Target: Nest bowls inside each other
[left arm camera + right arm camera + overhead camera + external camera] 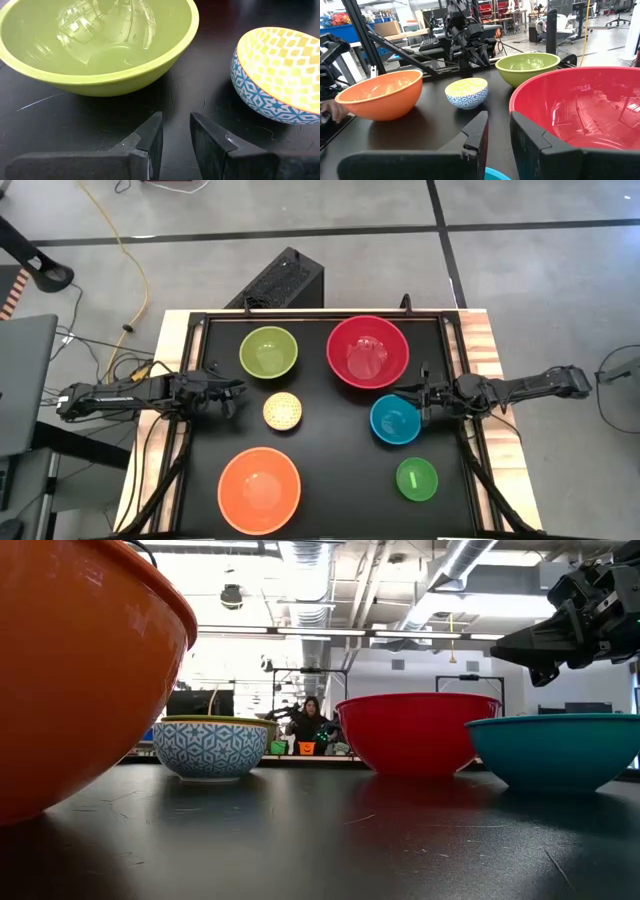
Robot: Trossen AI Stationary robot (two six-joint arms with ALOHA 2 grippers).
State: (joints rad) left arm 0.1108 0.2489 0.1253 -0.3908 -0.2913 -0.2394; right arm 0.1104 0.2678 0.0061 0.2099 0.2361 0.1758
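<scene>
Six round bowls sit apart on a black bench (330, 500), none nested. One red bowl (367, 352), the largest, is at the far middle. One lime green bowl (268, 352) is beside it toward the left arm. One orange bowl (259, 489) is at the near edge. One blue bowl (394, 420) sits just in front of the red one. One small yellow bowl (283, 412), patterned blue and white outside, lies in the middle. One small bright green bowl (417, 479) is near the right front corner.

All but the patterned one look like smooth, glossy plastic, with ceiling lights reflected in their hollows. The bench top is matte black with fine scratches, set in a pale wooden frame.

Two dark arms reach in. The left tool (236, 394) rests low between the lime green and yellow bowls, its fingers a narrow gap apart, gripping nothing. The right tool (412, 396) hovers above the far rim of the blue bowl, fingers likewise slightly parted and empty.

Beyond is a grey tiled floor with a yellow cable (133, 280), and a workshop with ceiling pipes where a person (310, 723) sits far off.
</scene>
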